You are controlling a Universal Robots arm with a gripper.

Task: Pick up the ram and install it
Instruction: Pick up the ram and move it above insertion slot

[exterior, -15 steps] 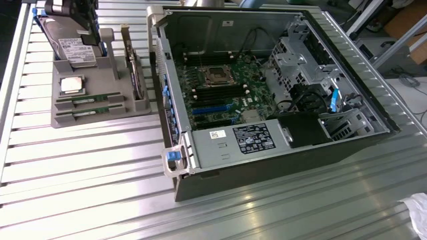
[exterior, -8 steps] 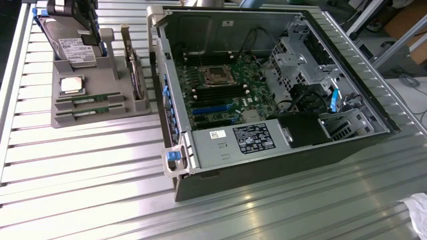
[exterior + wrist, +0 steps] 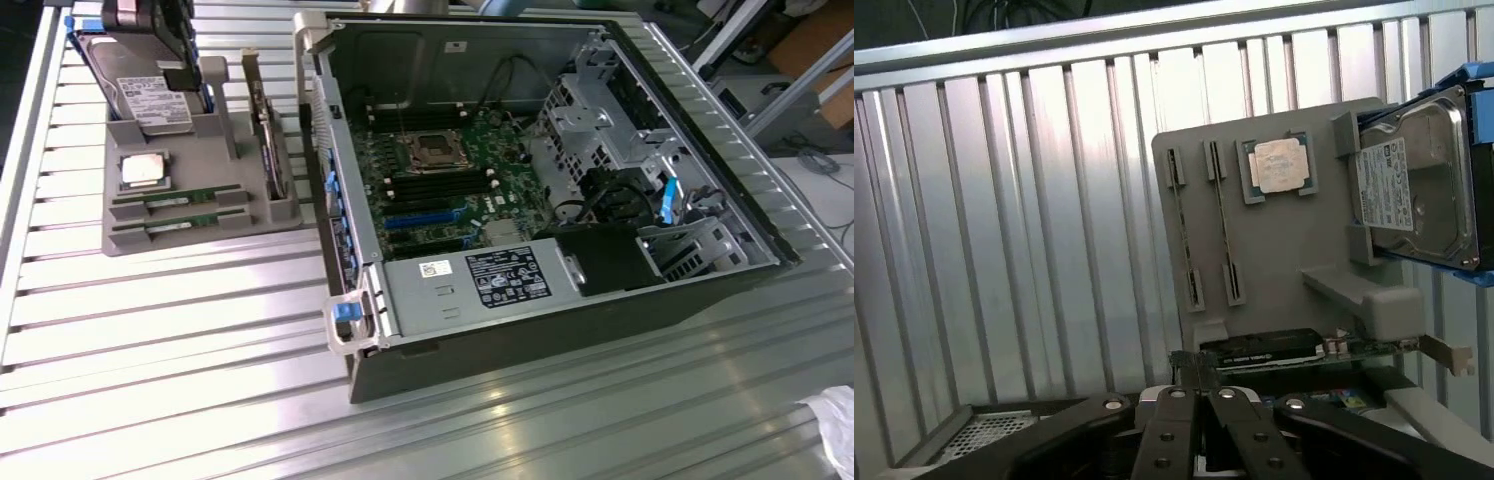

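the gripper [image 3: 1199, 378] has its two fingers pressed together with nothing between them. it touches none of the parts. in the wrist view the part closest to its tips is the graphics card [image 3: 1264, 348], which stands on its long edge along the side of the grey tray [image 3: 1284, 250] that faces the computer case [image 3: 534, 330].

the ram [image 3: 166, 203] sits in that tray, which rests on the ribbed metal surface [image 3: 174, 330] toward the exterior view's left. there are two green sticks, each with a small white label. each lies on its long edge in its own slot. they run parallel, side by side, along the tray's near edge as the exterior view shows it. the second stick [image 3: 166, 228] is the one closer to that edge.

just behind the sticks, the square silver processor [image 3: 1279, 165] lies flat in its pocket. the hard drive [image 3: 1414, 190] leans at the tray's far edge in a blue frame.

the open computer case lies on the surface just beside the tray, toward the exterior view's right. its motherboard [image 3: 454, 215] faces up, and rows of black memory slots [image 3: 434, 185] lie next to the processor socket [image 3: 437, 150].
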